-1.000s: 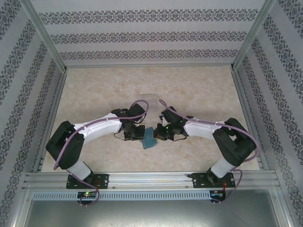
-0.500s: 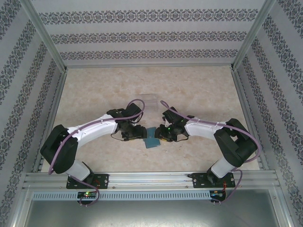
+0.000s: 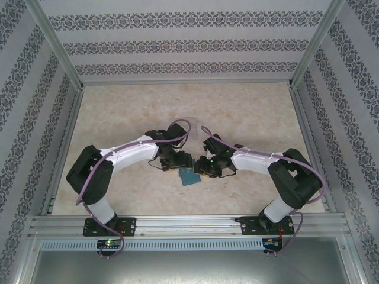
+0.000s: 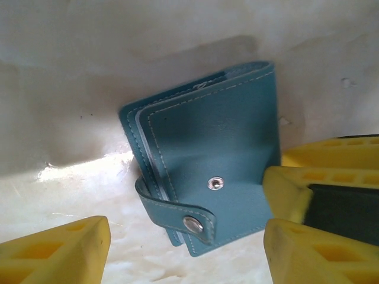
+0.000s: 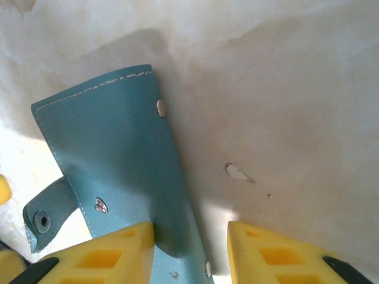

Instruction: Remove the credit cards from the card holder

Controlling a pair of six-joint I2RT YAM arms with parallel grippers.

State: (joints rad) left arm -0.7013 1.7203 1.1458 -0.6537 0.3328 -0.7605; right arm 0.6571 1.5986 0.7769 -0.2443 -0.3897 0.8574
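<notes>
Left tool (image 4: 188, 229): your jaws stand wide apart, and both yellow fingers are clear of the card holder (image 4: 207, 154).
Right tool (image 5: 190, 232): your jaws are apart. One finger overlaps the card holder's long edge and the other is over bare desk (image 5: 284, 106). That edge runs into the gap between them.
Change, left arm: since a second ago its wrist has swung right, so the left tool now sits closer to the card holder. Half a second ago the elbow reached farther left.
Change, right arm: it has hardly moved across the top views.
Change, card holder: a second ago it looked taller and paler between the tools. Now it looks shorter and darker, lying on the desk.
Card holder, place: near-middle of the desk, between your two tools. The left tool is just beside its far-left corner and the right tool is at its right edge.
Card holder against left tool: it lies ahead of the fingers, centred on the gap, with its strap (image 4: 172, 213) nearest.
Strap: it curls round the lower corner, and its snap sits beside the panel's stud rather than on it.
Pale edge (image 4: 141, 131): it shows between the panels. You cannot tell whether it is a card.
</notes>
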